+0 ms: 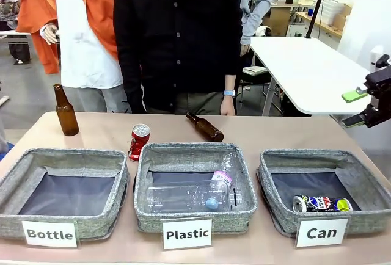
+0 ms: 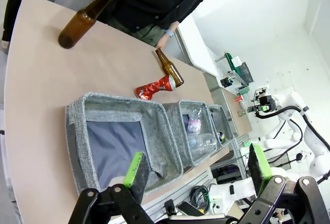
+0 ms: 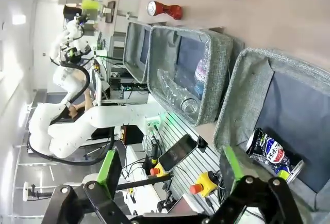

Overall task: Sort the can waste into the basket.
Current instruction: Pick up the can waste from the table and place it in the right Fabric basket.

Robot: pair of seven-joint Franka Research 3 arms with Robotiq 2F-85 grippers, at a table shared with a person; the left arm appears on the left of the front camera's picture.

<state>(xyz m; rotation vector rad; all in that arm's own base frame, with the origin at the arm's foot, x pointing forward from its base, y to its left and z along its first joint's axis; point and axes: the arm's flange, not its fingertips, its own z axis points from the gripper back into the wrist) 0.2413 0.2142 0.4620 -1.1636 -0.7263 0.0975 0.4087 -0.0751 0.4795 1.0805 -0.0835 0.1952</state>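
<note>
One red can [image 1: 139, 141] outside, one blue can [image 1: 321, 204] (dented, apparently) inside basket [image 1: 317, 154].

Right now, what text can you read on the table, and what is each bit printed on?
"Bottle": card on the left basket.
"Plastic": card on the middle basket.
"Can": card on the right basket.
Print on the plastic bottle's label, the red can and the blue can: too small to read.
</note>
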